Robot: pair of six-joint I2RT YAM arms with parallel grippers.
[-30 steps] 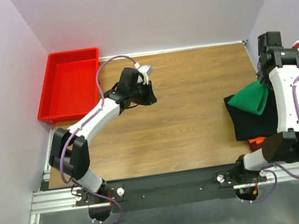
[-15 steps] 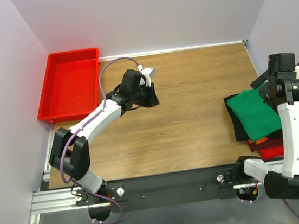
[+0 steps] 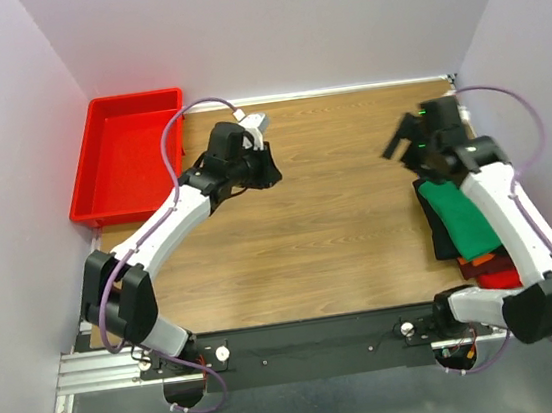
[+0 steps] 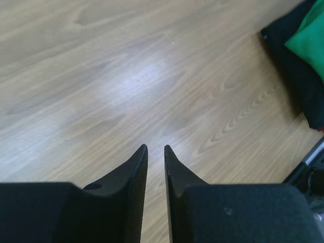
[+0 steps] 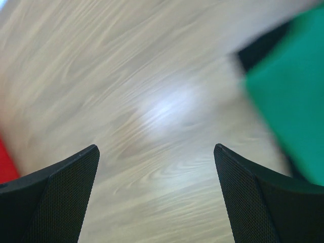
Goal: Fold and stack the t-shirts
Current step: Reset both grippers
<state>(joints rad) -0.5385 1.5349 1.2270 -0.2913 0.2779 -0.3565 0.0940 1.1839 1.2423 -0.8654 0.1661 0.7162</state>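
Note:
The folded green t-shirt (image 3: 465,219) lies on top of a stack at the table's right edge, over a black t-shirt (image 3: 441,237), an orange one (image 3: 480,261) and a red one (image 3: 504,279). My right gripper (image 3: 397,143) hangs open and empty over bare wood, just left of and behind the stack; the right wrist view shows its jaws (image 5: 157,149) wide apart with the green t-shirt (image 5: 291,101) at the right. My left gripper (image 3: 270,172) hovers over the table's back left; its fingers (image 4: 155,148) stand a narrow gap apart with nothing between them.
A red plastic tray (image 3: 105,209) stands at the back left corner, beside the left arm. The wooden table (image 3: 338,219) is walled at the back and on both sides. The right arm's forearm crosses above the stack.
The right gripper has opened and let go of the green t-shirt, which now lies flat on the stack. That gripper has swung left and back off the stack. The left gripper shifted slightly back-left.

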